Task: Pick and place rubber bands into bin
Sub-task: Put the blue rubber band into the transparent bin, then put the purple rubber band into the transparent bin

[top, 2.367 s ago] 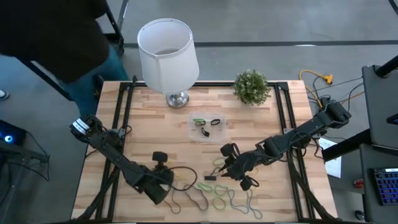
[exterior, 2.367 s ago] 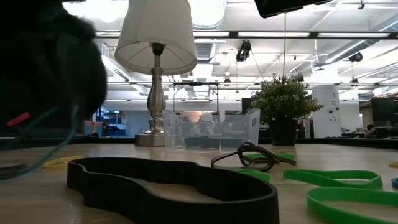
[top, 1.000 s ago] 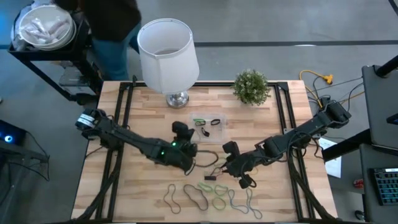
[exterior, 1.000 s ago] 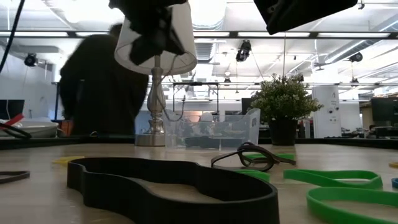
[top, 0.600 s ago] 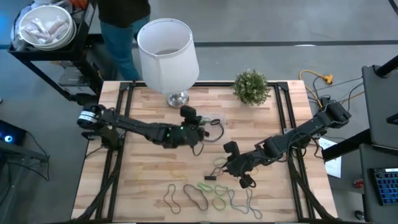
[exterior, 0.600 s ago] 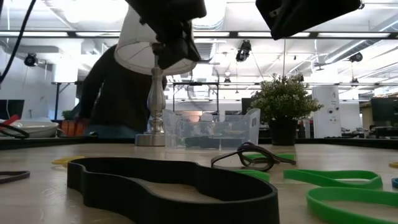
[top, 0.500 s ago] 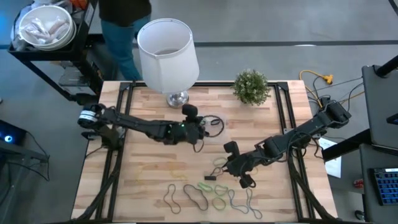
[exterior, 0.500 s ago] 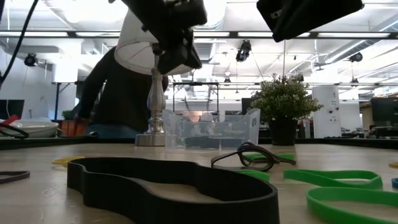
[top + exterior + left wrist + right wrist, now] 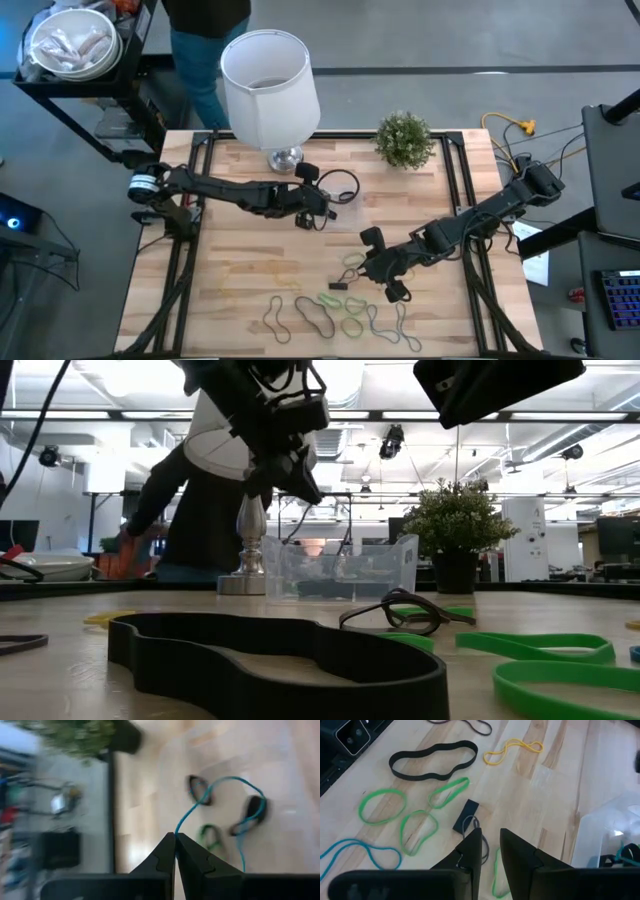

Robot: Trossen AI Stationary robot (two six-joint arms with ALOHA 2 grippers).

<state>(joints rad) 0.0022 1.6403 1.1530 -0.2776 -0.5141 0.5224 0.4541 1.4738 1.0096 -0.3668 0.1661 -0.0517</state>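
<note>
Left wrist view blurred; bin (image 9: 335, 205) partly hidden.

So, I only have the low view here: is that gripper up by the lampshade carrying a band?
Observer: Yes. The left wrist view shows the left gripper shut on a thin blue rubber band that dangles from its tips.
Operator: Is it over the bin?
Observer: Seen from above, it is at the bin, in front of the lamp base.
Operator: And the other arm?
Observer: The right gripper hangs open over the loose bands toward the table's front, right by a small dark rectangle.
</note>
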